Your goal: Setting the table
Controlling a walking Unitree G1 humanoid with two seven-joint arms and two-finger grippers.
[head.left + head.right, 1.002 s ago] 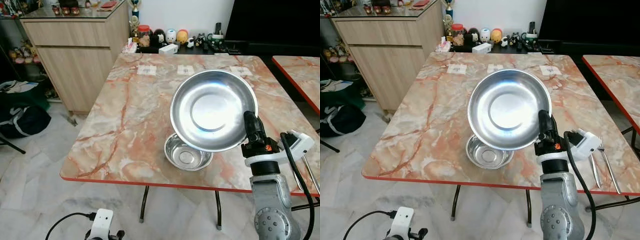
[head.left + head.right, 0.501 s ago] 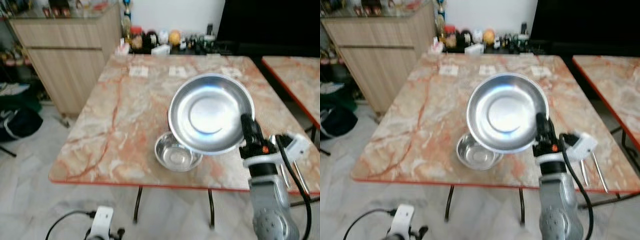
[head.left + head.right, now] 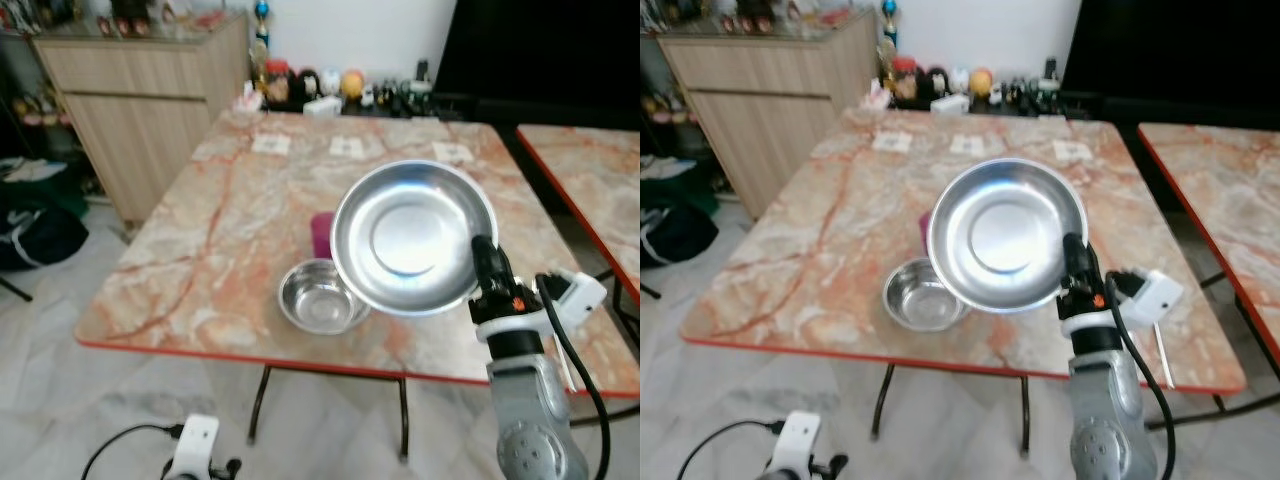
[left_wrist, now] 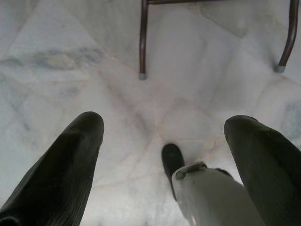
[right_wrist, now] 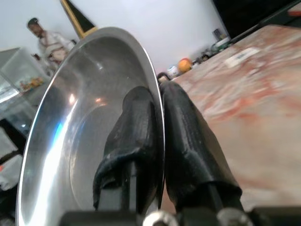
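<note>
the right gripper [image 3: 482,262] is clamped on the rim of the steel plate [image 3: 412,236], one finger [image 5: 134,136] inside and one behind the rim. the plate is held tilted above the tabletop [image 3: 220,240], its hollow face turned toward the robot and upward, over the near edge's middle. a small steel bowl [image 3: 320,297] rests just beside it near that edge, a pink cup [image 3: 321,233] behind. the left gripper [image 4: 164,155] hangs over the floor, fingers apart.

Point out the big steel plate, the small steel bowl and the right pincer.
big steel plate [image 3: 412,232], left eye view, its flat centre.
small steel bowl [image 3: 318,300], left eye view, its inside bottom.
right pincer [image 5: 159,101], right wrist view, between fingertips.
</note>
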